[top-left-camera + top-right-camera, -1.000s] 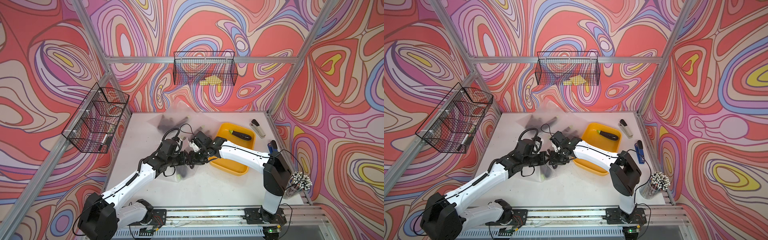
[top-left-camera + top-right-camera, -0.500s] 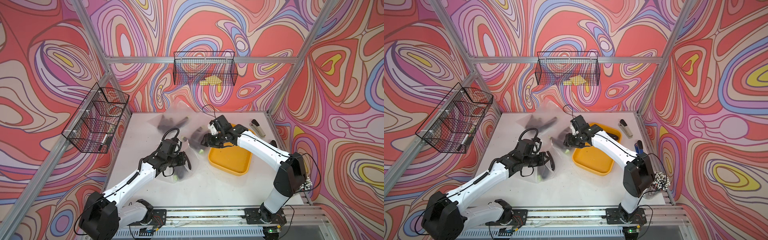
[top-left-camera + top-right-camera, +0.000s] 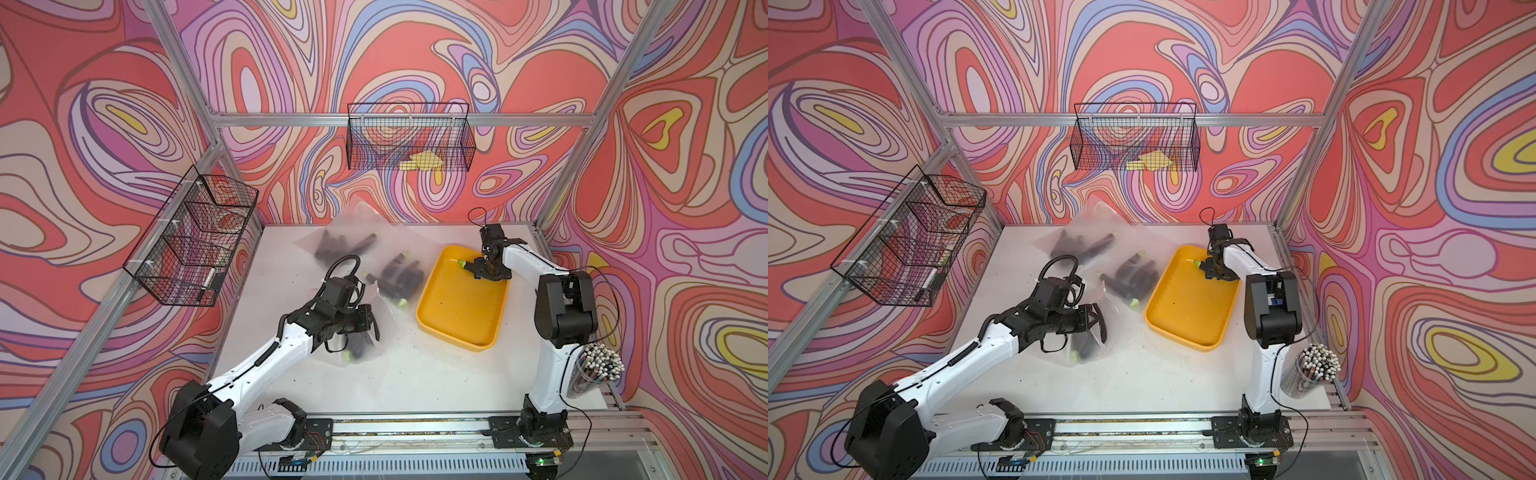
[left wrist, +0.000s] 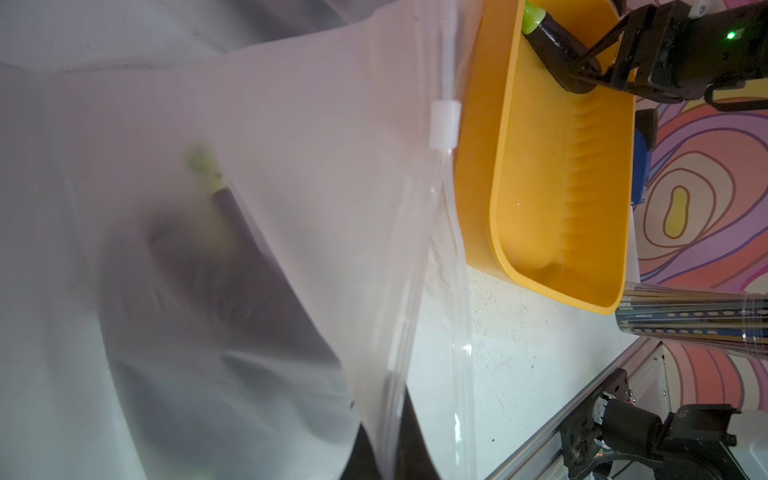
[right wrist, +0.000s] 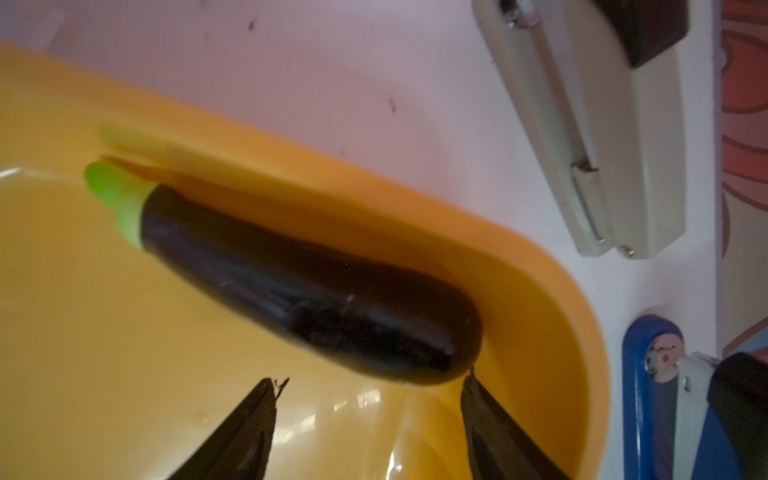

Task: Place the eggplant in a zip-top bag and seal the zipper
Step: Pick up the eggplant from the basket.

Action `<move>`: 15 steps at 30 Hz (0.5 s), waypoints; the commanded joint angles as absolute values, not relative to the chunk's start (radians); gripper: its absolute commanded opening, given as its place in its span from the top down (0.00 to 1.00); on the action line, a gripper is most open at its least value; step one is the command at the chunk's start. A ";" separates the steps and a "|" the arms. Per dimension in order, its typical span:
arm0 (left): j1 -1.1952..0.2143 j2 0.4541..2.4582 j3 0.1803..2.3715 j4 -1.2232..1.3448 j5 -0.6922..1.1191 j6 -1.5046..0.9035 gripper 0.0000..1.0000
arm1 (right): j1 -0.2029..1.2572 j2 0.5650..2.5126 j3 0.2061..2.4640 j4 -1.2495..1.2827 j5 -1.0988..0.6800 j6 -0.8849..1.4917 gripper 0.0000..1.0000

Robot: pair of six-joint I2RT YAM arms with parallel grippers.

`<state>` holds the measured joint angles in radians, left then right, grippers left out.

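Two robot arms stood over a white rectangular table [image 3: 415, 374]. A yellow plastic tray [image 3: 457, 324] lay right of centre in both top views. Left of it, near the frame's centre, a translucent plastic zip-top bag [image 3: 361, 349] enclosed dark, green-stemmed shapes. Two more filled bags [image 3: 395, 274] lay above centre.

The dark purple eggplant [image 5: 291, 282] with a green stem lay inside the tray, against the wall at the tray's upper right corner in the top views. The right gripper [image 5: 372, 382] was spread wide at the eggplant's rounded end, gripping nothing; whether one tip touched the skin could not be told. The left gripper [image 3: 374, 330] was pressed together, pinching the zip-top bag's edge.

A small white slider [image 4: 444, 124] sat on the zipper, whose two strips stood apart to one side of it.
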<state>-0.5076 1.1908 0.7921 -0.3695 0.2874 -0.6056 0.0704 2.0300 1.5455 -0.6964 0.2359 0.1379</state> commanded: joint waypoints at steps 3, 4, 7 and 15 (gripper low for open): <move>-0.502 1.182 0.792 -0.370 0.283 -0.614 1.00 | 0.064 2.068 1.614 -0.590 0.151 0.118 0.28; -0.503 1.185 0.792 -0.370 0.284 -0.615 1.00 | 0.058 2.081 1.627 -0.597 0.128 0.128 0.27; -0.502 1.193 0.799 -0.377 0.282 -0.609 1.00 | 0.030 2.119 1.658 -0.629 0.045 0.147 0.27; -0.500 1.179 0.808 -0.396 0.272 -0.596 1.00 | 0.012 2.066 1.607 -0.677 -0.162 0.177 0.28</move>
